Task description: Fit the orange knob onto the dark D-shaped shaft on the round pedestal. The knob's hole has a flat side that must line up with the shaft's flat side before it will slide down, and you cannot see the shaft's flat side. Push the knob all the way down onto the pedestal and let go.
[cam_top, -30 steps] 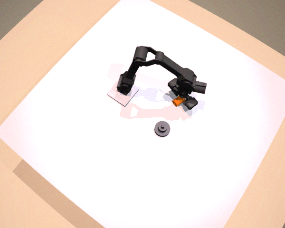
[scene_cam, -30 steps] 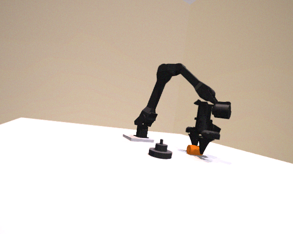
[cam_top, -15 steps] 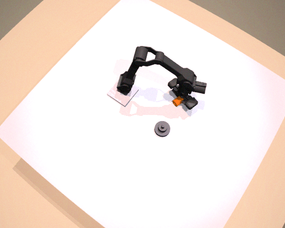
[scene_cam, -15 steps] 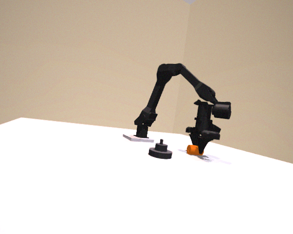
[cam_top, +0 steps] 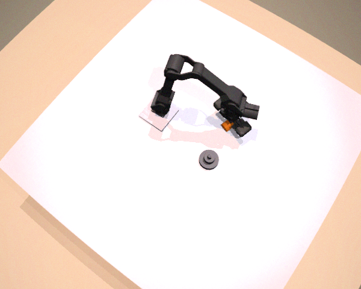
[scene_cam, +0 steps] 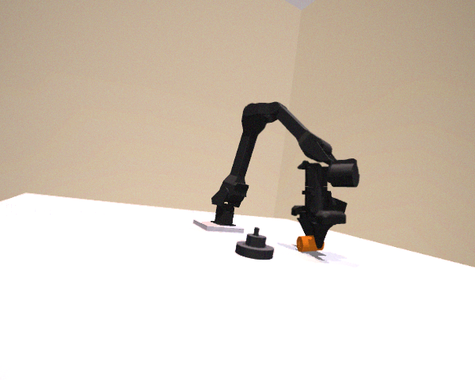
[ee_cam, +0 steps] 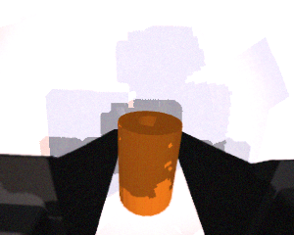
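The orange knob (cam_top: pixel 227 125) (scene_cam: pixel 307 243) (ee_cam: pixel 148 162) lies on its side, its long axis about level, at or just above the table; the exact gap is unclear. My gripper (cam_top: pixel 232 122) (scene_cam: pixel 315 240) (ee_cam: pixel 148 136) points down and is shut on it, one finger on each side. In the wrist view the end with the hole faces the top of the picture; the hole's flat side is not clear. The dark round pedestal (cam_top: pixel 202 161) (scene_cam: pixel 254 250) stands upright, left of the knob in the exterior view, with its bare shaft (cam_top: pixel 209 156) (scene_cam: pixel 256 231) on top. It is outside the wrist view.
The arm's base plate (cam_top: pixel 161 124) (scene_cam: pixel 226 229) stands on the white table (cam_top: pixel 137 192) (scene_cam: pixel 188 306), behind the pedestal in the exterior view. The arm arches from it over to the knob. Arm shadows fall around the gripper.
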You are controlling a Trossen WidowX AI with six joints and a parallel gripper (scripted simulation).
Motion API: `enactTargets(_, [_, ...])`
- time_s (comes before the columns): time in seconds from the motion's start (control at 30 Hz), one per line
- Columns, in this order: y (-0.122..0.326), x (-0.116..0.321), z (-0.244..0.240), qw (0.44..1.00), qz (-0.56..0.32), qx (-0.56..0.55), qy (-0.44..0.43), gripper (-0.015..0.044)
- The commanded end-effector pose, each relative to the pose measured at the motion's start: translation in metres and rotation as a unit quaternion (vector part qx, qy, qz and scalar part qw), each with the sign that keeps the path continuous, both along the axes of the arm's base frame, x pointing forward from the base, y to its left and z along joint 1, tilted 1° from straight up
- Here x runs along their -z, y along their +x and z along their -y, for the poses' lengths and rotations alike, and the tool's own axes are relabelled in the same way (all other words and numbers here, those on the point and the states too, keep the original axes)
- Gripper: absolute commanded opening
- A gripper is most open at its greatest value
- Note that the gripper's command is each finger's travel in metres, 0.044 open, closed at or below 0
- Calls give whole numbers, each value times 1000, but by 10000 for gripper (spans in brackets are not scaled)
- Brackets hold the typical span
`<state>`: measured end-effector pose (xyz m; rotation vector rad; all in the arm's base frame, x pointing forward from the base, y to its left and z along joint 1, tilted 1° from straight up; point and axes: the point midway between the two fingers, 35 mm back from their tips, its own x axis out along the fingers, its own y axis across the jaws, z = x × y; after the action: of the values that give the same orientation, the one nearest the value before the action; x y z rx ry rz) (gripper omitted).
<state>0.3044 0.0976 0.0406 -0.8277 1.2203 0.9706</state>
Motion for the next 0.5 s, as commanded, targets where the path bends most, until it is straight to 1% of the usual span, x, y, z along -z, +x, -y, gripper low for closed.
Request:
enactTargets(0.0, [-2, -2, 3, 1000, 12, -2, 27, 179])
enactTargets(0.47, [-7, -8, 16, 990, 55, -2, 132, 179])
